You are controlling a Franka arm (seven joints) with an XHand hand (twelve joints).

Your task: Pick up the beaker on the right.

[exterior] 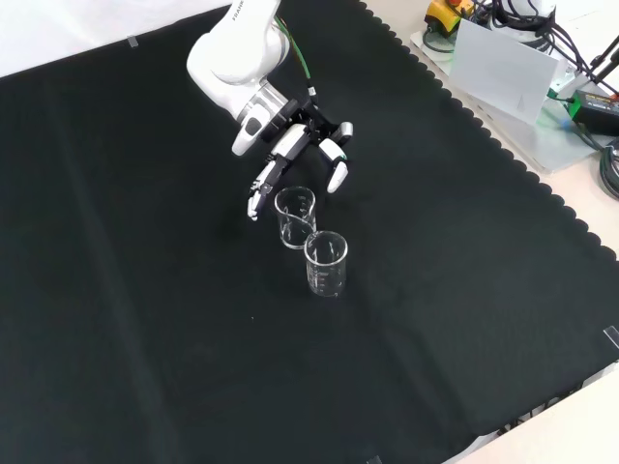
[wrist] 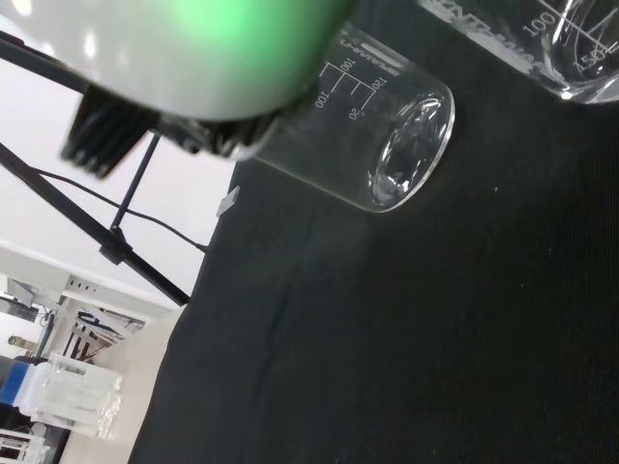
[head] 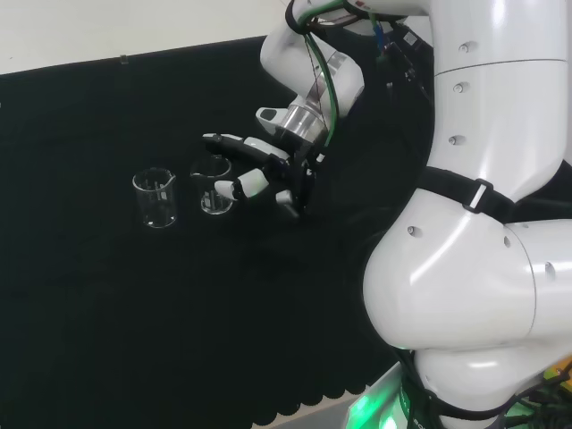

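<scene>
1. The counter [exterior: 145,319] is draped in black cloth with a scalloped hem; in the front view that hem runs along the right and lower right, with a pale strip of bare surface beyond it.
2. Two clear beakers stand near the middle of the cloth, well away from every edge, with bare black cloth all round them.
3. In the head view the right beaker [head: 214,189] stands just beside the left beaker [head: 155,197], a narrow gap between them (in the front view the same pair lies one behind the other, the right beaker [exterior: 295,217] higher and the left beaker [exterior: 326,263] nearer the camera, their outlines overlapping).
4. Both beakers stand upright on their bases, long axis vertical, mouths open upward; the wrist view shows the right beaker [wrist: 387,135] close, with its printed scale on the wall.
5. The robot hand [head: 268,170] is at the right beaker, fingers spread and only slightly bent: in the front view one finger [exterior: 263,186] reaches down the beaker's left side and another ends just above and right of its rim.
6. Whether any finger touches the glass cannot be told; the beaker's base sits on the cloth.
7. In the front view, a white box and cables lie off the cloth at the upper right.
</scene>
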